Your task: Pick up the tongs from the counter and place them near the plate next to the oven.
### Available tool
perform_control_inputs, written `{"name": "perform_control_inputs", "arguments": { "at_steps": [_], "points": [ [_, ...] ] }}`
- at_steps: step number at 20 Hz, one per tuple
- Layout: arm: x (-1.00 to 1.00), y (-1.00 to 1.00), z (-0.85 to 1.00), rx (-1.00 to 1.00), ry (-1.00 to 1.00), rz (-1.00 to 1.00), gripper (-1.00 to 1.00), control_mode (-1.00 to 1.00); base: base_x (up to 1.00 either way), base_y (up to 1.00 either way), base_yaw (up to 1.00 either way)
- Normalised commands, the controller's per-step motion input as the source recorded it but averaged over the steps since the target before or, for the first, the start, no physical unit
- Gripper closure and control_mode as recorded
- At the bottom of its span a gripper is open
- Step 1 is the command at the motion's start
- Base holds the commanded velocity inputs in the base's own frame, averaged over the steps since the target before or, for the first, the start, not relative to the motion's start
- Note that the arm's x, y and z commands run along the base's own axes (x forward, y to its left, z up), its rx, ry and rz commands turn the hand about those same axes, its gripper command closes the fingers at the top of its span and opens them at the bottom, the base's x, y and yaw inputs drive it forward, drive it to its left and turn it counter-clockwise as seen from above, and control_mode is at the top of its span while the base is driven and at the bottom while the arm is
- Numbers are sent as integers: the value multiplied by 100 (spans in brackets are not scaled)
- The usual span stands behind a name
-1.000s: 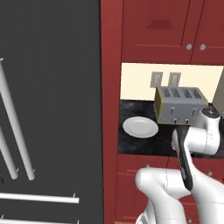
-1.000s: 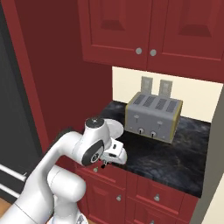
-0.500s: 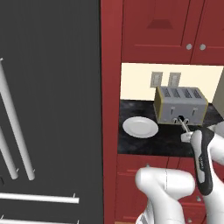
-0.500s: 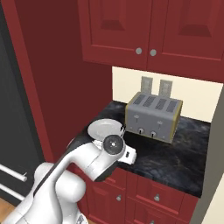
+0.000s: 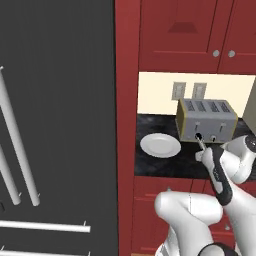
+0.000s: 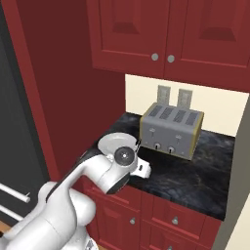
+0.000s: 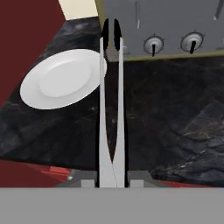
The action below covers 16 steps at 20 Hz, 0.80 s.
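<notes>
Your gripper point(image 7: 112, 183) is clamped tight on the tongs point(image 7: 111, 109), which stick straight out ahead of the jaws above the counter point(image 7: 175, 113). Their dark tips reach the toaster point(image 7: 175, 26); the plate point(image 7: 61, 78) lies just left.

Slim silver tongs point(image 7: 111, 109) (dark-tipped) held above counter point(image 7: 175, 113) — beside white plate point(image 7: 61, 78).
</notes>
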Motion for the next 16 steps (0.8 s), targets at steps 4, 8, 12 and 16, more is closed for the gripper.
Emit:
{"name": "perform_control_inputs", "arguments": {
  "at_steps": [4,8,12,16],
  "points": [
    [32,0,-50,-11,20,2,100,-100,0,0,0],
    [43,0,-25,-7,18,4,100,-100,0,0,0],
    [59,0,-9,0,1,3,100,-100,0,0,0],
    [59,-2,-19,0,2,3,100,-100,0,0,0]
  ]
}}
